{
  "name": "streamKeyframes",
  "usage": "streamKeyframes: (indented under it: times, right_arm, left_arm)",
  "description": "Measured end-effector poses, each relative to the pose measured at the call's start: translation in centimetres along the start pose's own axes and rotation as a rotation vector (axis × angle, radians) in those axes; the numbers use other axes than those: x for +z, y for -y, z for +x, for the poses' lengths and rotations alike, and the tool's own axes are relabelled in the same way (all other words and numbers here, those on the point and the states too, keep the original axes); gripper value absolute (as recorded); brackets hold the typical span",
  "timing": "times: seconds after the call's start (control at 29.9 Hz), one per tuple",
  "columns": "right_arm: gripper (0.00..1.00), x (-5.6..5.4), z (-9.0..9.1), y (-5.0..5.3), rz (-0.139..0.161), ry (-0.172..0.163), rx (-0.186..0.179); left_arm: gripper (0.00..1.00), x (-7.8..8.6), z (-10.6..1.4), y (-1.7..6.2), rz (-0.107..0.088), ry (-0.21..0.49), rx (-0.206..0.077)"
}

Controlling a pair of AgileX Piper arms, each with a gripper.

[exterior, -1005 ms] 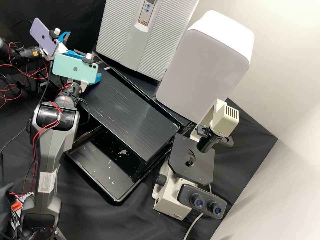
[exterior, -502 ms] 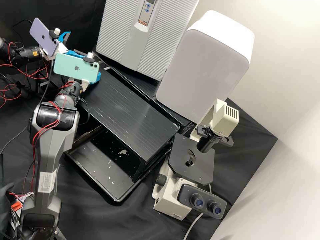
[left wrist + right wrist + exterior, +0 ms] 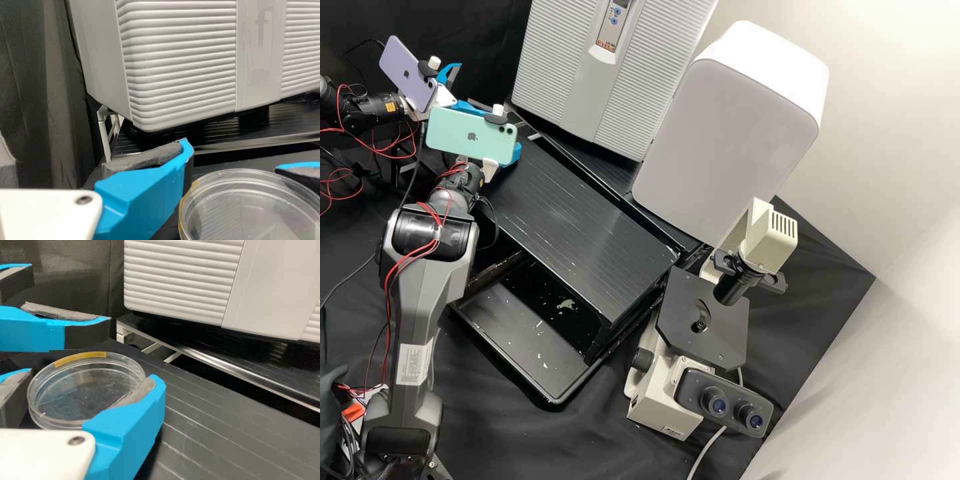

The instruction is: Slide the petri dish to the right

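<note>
A clear petri dish [image 3: 85, 390] with a yellow strip on its rim lies at the far-left end of the black ridged platform [image 3: 573, 220]. My right gripper [image 3: 90, 377] straddles the dish, and both pads touch its rim. In the high view this gripper carries a teal phone [image 3: 470, 133], and one blue finger [image 3: 514, 152] shows past it. My left gripper [image 3: 70, 297], under the purple phone [image 3: 407, 63], stands open just behind the dish. Its nearer finger [image 3: 150, 190] lies beside the dish [image 3: 250, 210], which is outside its gap.
A white ribbed appliance [image 3: 607, 67] stands behind the platform, and a white box [image 3: 733, 127] is to its right. A microscope [image 3: 713, 333] sits at the front right. An open black tray [image 3: 520, 333] lies below the platform's front edge. Red wires trail at the left.
The right gripper with the teal phone shifted slightly back and left, and its visible blue finger drew in. The left arm has not moved.
</note>
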Motion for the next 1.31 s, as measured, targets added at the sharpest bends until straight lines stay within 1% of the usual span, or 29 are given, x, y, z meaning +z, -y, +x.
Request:
streamKeyframes:
  times: [0.03, 0.1, 0.13, 0.17, 0.27, 0.3, 0.4, 0.5, 0.57, 0.64, 0.67, 0.74, 0.77, 0.84, 0.87, 0.94, 1.0, 1.04, 1.07, 1.11, 1.14, 1.17, 1.27, 1.31]
  right_arm:
    - [0.00, 0.0, -0.1, 0.0, -0.007, -0.001, 0.002]
    - [0.00, 0.3, -0.6, 0.2, -0.029, 0.003, 0.008]
    - [0.00, 0.3, -0.9, 0.2, -0.035, 0.004, 0.012]
    - [0.00, 0.6, -1.4, 0.2, -0.041, 0.009, 0.019]
    - [0.00, 1.0, -2.7, 0.2, -0.052, 0.011, 0.039]
    - [0.00, 1.3, -3.1, 0.3, -0.055, 0.014, 0.041]
    - [0.00, 1.8, -4.5, 0.3, -0.057, 0.019, 0.048]
    - [0.00, 2.5, -5.8, 0.6, -0.060, 0.022, 0.036]
    - [0.00, 2.9, -6.4, 0.8, -0.053, 0.023, 0.024]
    - [0.00, 3.5, -7.2, 0.6, -0.053, 0.013, 0.027]
    - [0.00, 3.9, -7.4, 0.5, -0.048, 0.018, 0.032]
    - [0.00, 4.5, -8.0, 0.3, -0.031, 0.019, 0.048]
    - [0.00, 5.0, -8.4, 0.1, -0.026, 0.018, 0.057]
    - [0.00, 6.0, -9.0, -0.1, -0.016, 0.029, 0.071]
    - [0.00, 6.3, -9.2, -0.2, -0.013, 0.028, 0.078]
    - [0.00, 7.2, -9.8, -0.4, -0.026, 0.034, 0.095]
    - [0.00, 8.4, -10.3, -0.8, -0.031, 0.056, 0.122]
    - [0.00, 9.2, -10.7, -0.9, -0.031, 0.073, 0.134]
    - [0.00, 9.6, -10.9, -1.1, -0.029, 0.081, 0.154]
    - [0.00, 10.4, -11.2, -1.3, -0.022, 0.100, 0.174]
    - [0.00, 10.8, -11.4, -1.5, -0.012, 0.108, 0.187]
    - [0.00, 11.5, -11.7, -1.8, -0.001, 0.126, 0.207]
    - [0.00, 13.0, -12.4, -2.5, 0.024, 0.169, 0.252]
    - [0.00, 13.4, -12.5, -2.8, 0.031, 0.179, 0.266]
  left_arm:
    - [1.00, 0.0, 0.0, 0.00, 0.000, 0.000, 0.000]
    - [1.00, 0.0, 0.0, 0.00, 0.000, 0.000, 0.000]
    - [1.00, 0.0, 0.0, 0.00, 0.000, 0.000, 0.000]
    - [1.00, 0.0, 0.0, 0.00, 0.000, 0.000, 0.000]
    - [1.00, 0.0, 0.0, 0.00, 0.000, 0.000, 0.000]
    - [1.00, 0.0, 0.0, 0.00, 0.000, 0.000, 0.000]
    - [1.00, 0.0, 0.0, 0.00, 0.000, 0.000, 0.000]
    - [1.00, 0.0, 0.0, 0.00, 0.000, 0.000, 0.000]
    - [1.00, 0.0, 0.0, 0.00, 0.000, 0.000, 0.000]
    - [1.00, 0.0, 0.0, 0.00, 0.000, 0.000, 0.000]
    - [1.00, 0.0, 0.0, 0.00, 0.000, 0.000, 0.000]
    - [1.00, 0.0, 0.0, 0.00, 0.000, 0.000, 0.000]
    - [1.00, 0.0, 0.0, 0.00, 0.000, 0.000, 0.000]
    - [1.00, 0.0, 0.0, 0.00, 0.000, 0.000, 0.000]
    - [1.00, 0.0, 0.0, 0.00, 0.000, 0.000, 0.000]
    - [1.00, 0.0, 0.0, 0.00, 0.000, 0.000, 0.000]
    - [1.00, 0.0, 0.0, 0.00, 0.000, 0.000, 0.000]
    - [1.00, 0.0, 0.0, 0.00, 0.000, 0.000, 0.000]
    - [1.00, 0.0, 0.0, 0.00, 0.000, 0.000, 0.000]
    - [1.00, 0.0, 0.0, 0.00, 0.000, 0.000, 0.000]
    - [1.00, 0.0, 0.0, 0.00, 0.000, 0.000, 0.000]
    - [1.00, 0.0, 0.0, 0.00, 0.000, 0.000, 0.000]
    - [1.00, 0.0, 0.0, 0.00, 0.000, 0.000, 0.000]
    - [1.00, 0.0, 0.0, 0.00, 0.000, 0.000, 0.000]
